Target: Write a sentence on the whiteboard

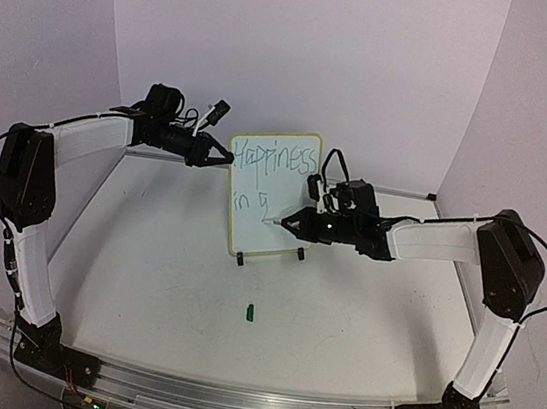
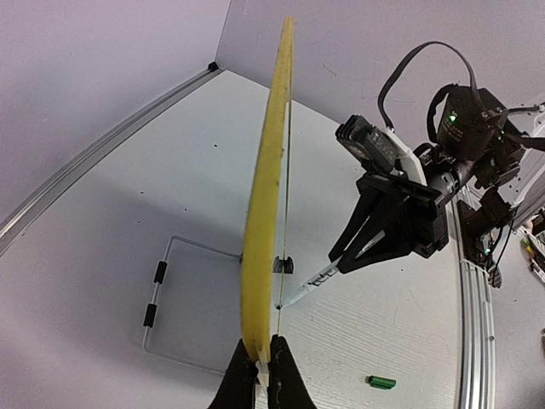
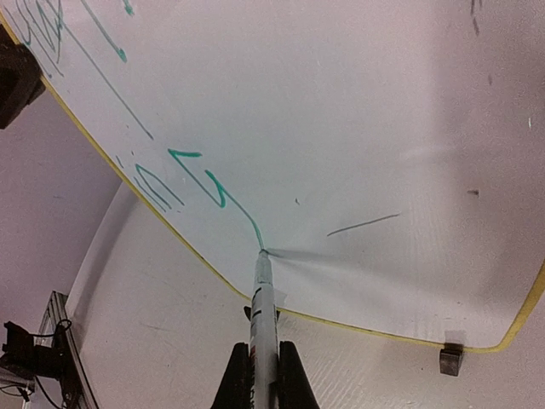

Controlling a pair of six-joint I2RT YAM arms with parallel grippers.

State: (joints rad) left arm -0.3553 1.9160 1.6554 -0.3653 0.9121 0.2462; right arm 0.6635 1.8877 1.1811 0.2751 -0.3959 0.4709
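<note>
White table (image 1: 144, 268) bears yellow-rimmed whiteboard (image 1: 279, 236), green sentence (image 1: 275, 156) reading "Happiness in g".

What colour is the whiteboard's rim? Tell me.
Yellow. The left wrist view shows it best, edge-on along the whiteboard.

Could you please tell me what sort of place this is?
Probably a robotics lab test cell: a white table boxed in by plain walls, left arm and right arm bolted to an aluminium rail, and a whiteboard.

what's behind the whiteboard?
Left wrist view shows the wire stand reaching back along the table behind the whiteboard. In the top view the board hides it.
</note>
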